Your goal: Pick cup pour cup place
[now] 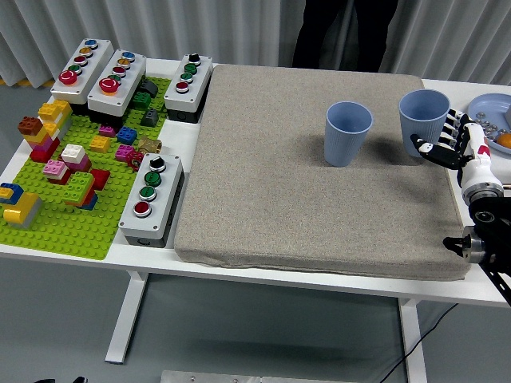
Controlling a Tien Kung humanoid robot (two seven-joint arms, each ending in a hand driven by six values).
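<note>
Placing stage: carried cup being lowered upright onto the mat.
The blue cup (424, 123) is gripped by the right hand (444, 146), fingers curled round its side; the second blue cup (348, 132) stands just left. Pouring appears done; only lowering and release are left.

A white table (319, 283) with white legs (128, 319) stands on a grey floor (271, 335), long grey curtains (239, 28) hang behind it, and a person in dark clothes (339, 32) stands at the far side.
</note>
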